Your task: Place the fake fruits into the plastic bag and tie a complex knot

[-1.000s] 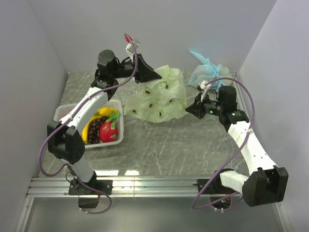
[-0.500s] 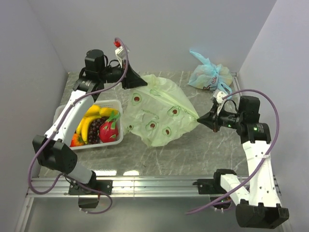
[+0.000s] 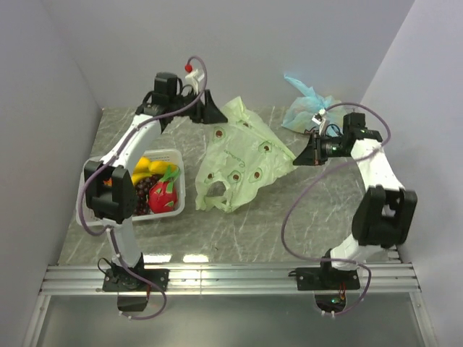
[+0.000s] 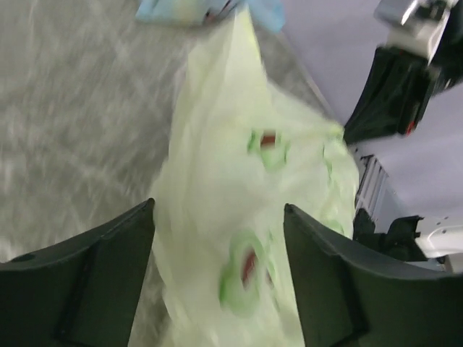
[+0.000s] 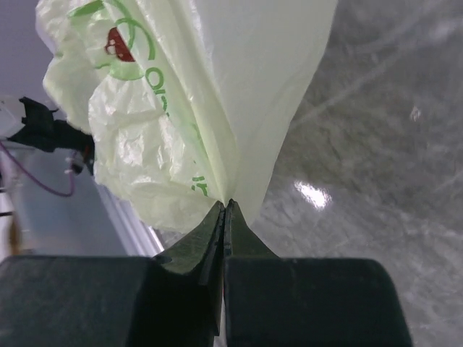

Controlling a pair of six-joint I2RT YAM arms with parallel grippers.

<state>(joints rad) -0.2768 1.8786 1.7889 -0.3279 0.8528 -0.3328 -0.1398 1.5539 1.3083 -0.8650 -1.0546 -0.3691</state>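
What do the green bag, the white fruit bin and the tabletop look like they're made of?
The green bag: thin plastic film, translucent and slightly glossy, going by its crinkles and limp drape. The bin: probably rigid plastic, with milky white walls that hold their shape. The tabletop: grey, veined and polished, reflecting lights; it could be stone or a marble-look laminate, can't tell which.

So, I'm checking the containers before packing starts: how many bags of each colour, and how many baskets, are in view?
Pale green bag: 1
Light blue bag: 1
White basket: 1
Total: 3
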